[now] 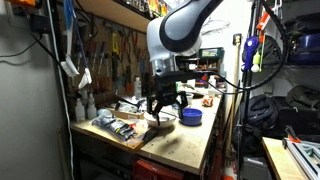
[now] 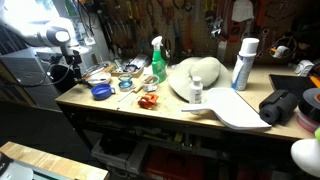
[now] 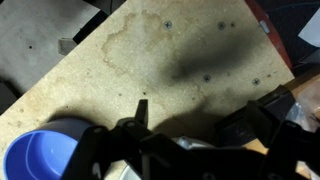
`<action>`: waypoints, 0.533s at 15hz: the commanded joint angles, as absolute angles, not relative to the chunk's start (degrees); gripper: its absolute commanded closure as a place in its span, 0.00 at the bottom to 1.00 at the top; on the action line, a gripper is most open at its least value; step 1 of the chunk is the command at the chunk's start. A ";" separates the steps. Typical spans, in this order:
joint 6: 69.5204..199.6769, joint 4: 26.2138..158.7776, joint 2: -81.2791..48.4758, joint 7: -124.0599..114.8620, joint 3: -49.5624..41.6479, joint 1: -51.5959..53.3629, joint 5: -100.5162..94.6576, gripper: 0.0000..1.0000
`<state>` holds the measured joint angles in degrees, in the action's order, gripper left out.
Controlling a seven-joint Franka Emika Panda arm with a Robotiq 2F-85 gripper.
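Observation:
My gripper (image 1: 165, 106) hangs open and empty a little above the wooden workbench (image 1: 185, 140). In the wrist view its two dark fingers (image 3: 208, 108) stand wide apart over the bare stained bench top (image 3: 150, 50). A blue bowl (image 3: 35, 152) sits right beside one finger; it shows in both exterior views (image 1: 191, 116) (image 2: 100, 91). A small pale object (image 3: 185, 143) lies partly hidden under the gripper body; I cannot tell what it is. The arm (image 2: 60, 45) stands at the bench's end.
On the bench are a green spray bottle (image 2: 157, 60), a white spray can (image 2: 243, 65), a large white domed object (image 2: 200, 75), a small bottle (image 2: 196, 92), an orange item (image 2: 149, 101) and flat packets (image 1: 118, 126). Tools hang on the wall behind.

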<state>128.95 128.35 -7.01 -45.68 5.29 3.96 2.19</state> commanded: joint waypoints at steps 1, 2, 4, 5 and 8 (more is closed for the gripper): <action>128.80 128.04 -7.18 -45.55 4.39 4.84 2.34 0.01; 128.80 127.92 -7.20 -45.55 4.39 4.85 2.34 0.01; 128.80 127.77 -7.20 -45.55 4.39 4.85 2.34 0.01; 128.80 127.75 -7.20 -45.55 4.39 4.84 2.34 0.01; 128.37 127.13 -7.72 -45.42 4.24 4.66 2.73 0.00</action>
<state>128.95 127.80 -7.22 -45.68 5.25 4.00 2.18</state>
